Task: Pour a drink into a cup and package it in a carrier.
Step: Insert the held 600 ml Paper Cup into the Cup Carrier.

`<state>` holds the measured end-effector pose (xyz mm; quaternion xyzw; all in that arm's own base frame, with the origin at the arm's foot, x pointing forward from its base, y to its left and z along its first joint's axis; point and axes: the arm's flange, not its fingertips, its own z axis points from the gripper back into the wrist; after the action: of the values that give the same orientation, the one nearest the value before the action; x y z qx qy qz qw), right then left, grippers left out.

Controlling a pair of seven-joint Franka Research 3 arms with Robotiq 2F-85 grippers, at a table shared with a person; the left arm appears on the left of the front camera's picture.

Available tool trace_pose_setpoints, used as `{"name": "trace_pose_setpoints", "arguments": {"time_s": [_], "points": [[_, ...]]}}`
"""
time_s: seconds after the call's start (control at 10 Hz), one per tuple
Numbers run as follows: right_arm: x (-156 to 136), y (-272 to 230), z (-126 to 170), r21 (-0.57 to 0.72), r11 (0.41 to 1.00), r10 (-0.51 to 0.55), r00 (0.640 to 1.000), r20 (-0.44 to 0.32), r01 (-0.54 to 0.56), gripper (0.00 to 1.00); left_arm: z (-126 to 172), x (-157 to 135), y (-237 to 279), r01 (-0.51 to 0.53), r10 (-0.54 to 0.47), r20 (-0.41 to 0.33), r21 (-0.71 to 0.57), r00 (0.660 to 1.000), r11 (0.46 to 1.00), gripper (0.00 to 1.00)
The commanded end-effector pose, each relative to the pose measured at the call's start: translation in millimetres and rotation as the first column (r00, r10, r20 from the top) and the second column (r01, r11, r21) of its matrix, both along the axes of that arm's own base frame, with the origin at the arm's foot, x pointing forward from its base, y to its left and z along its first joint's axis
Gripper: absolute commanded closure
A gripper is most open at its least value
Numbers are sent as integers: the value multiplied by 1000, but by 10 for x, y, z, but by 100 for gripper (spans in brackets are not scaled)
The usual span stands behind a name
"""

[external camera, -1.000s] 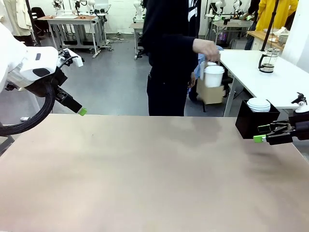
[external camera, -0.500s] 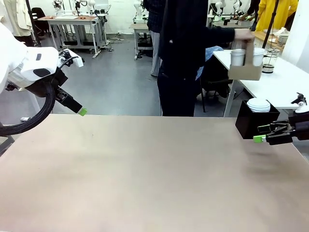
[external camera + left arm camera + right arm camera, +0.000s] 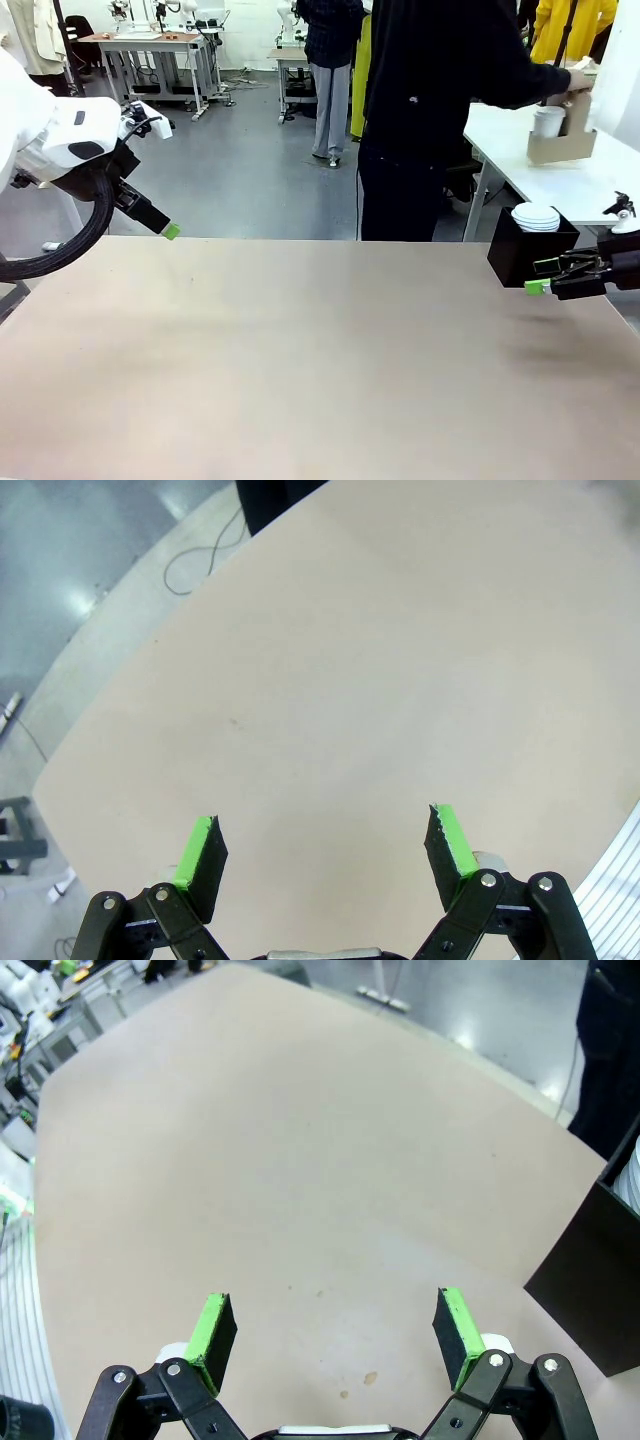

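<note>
The big table [image 3: 300, 360] lay wide and bare in front of the robot. Nothing stood in the middle of it, so there was nothing close for the arms to pick up.

At the far side a person [image 3: 420, 110] in dark clothes had turned away from this table. The person's hand [image 3: 574, 80] reached to a white side table [image 3: 560, 185]. There the hand held up the brown carrier [image 3: 560, 145] by its tall middle tab. The white cup [image 3: 547, 121] sat down in one of its holes. It looked as if the cup was already packed and the carrier was being put out of the way. I could not see the drink inside the cup.

At the right edge of the big table stood a black box [image 3: 520, 255]. A stack of flat white lids [image 3: 537, 216] sat inside it, near the right arm, likely so they were easy to get.

The left gripper [image 3: 325, 845] hung over the bare table near its left corner. Its two fingers were spread wide and held nothing. The right gripper [image 3: 335, 1335] hung just beside the black box, fingers wide apart too, with nothing between them. Both arms seemed parked at the sides, maybe to leave room for the person.
</note>
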<state>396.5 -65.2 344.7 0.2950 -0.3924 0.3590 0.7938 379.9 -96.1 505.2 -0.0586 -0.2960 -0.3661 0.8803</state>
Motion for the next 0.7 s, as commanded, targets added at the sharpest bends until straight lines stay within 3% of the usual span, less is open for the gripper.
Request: {"name": "trace_pose_setpoints", "arguments": {"time_s": [0.0, 0.6], "points": [[-4, -13, -6, -2, 1000, 10, 1000, 16, -10, 0, 7, -13, -4, -15, 15, -1, 3, 1000, 1000, 0], [-4, -13, -6, -2, 1000, 10, 1000, 16, -10, 0, 7, -13, -4, -15, 15, -1, 3, 1000, 1000, 0]]}}
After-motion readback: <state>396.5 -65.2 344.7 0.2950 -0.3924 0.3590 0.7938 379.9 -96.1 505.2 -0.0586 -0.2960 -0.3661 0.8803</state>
